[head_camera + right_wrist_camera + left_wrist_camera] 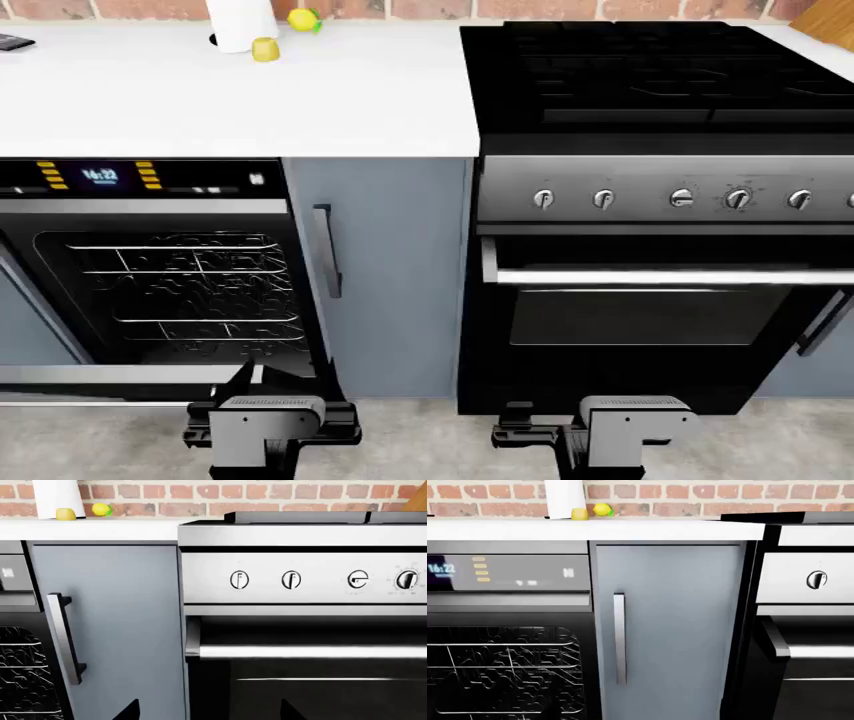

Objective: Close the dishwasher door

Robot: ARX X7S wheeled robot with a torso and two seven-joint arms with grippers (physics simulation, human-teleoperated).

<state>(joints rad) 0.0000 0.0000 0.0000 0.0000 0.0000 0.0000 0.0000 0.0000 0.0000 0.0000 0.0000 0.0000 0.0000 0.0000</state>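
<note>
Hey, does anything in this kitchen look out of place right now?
Only the dishwasher: it stands open with its wire racks exposed, and the dishwasher door is folded down near the floor. Everything else looks shut and tidy.

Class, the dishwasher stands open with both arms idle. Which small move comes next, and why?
Probably lower the left gripper toward the dishwasher door, which lies folded down at that side, racks exposed. The gripper sits nearest its edge and touches nothing.
</note>
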